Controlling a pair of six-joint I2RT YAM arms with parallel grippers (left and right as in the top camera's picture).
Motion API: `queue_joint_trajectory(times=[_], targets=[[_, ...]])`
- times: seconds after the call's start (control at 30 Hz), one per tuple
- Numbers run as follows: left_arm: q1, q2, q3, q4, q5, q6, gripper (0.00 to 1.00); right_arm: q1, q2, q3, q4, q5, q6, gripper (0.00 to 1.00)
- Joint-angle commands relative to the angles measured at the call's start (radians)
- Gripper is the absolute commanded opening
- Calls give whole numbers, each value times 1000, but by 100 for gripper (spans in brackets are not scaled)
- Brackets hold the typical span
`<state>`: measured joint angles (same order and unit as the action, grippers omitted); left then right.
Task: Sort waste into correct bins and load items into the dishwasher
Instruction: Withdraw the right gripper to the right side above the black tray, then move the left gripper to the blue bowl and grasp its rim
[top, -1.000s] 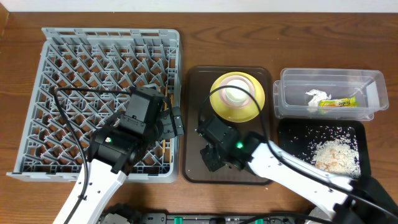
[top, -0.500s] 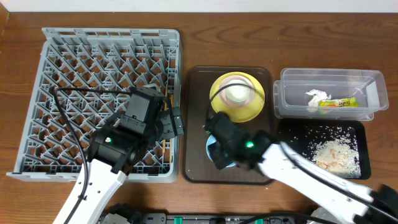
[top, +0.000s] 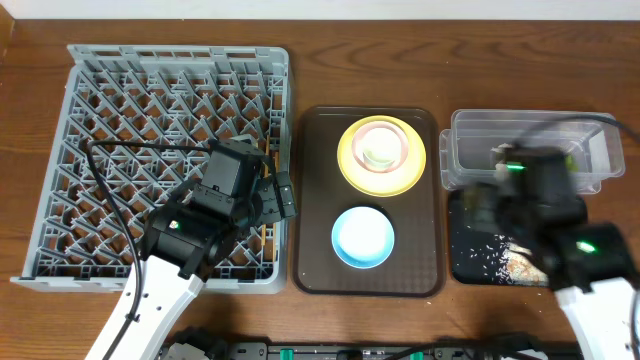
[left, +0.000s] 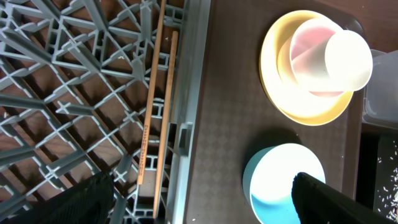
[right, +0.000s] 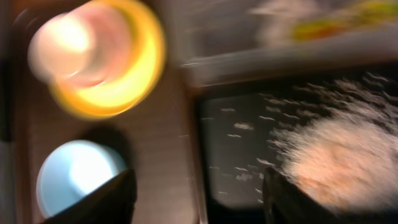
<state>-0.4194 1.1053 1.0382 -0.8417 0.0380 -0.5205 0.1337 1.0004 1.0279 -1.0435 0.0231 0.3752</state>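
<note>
1. The dish rack (top: 180, 52) stands at the left of the table (top: 300, 30); the serving tray (top: 312, 200) lies just to its right.
2. Two chopsticks (left: 151, 112) lie side by side in the dish rack, along its right edge.
3. On the far half of the serving tray sits the plate (left: 277, 81), with the stacked bowl (left: 301, 56) on it and the cup (left: 348, 59) in that bowl.
4. The second bowl (top: 363, 238) sits alone on the near half.
5. Right of the serving tray, the tub (top: 470, 135) lies just behind the shallow tray (top: 462, 250).
6. Rice (right: 329, 162) lies in the shallow tray.
</note>
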Motion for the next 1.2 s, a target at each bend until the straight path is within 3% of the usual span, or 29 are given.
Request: queue_joint_trajectory(times=[0.0,0.1,0.2,1.17], targets=[[4,0,6,-3,-13,-1,92,-206,-75,13,-51,14,-23,80],[4,0,6,-3,-13,-1,93,-354,-111,13,-83,26,-62,99],[4,0,6,-3,-13,-1,93,-433,-118,13,-92,25,-31,99],[4,0,6,-3,-13,-1,93,-435,-117,12,-103,25,-28,99]])
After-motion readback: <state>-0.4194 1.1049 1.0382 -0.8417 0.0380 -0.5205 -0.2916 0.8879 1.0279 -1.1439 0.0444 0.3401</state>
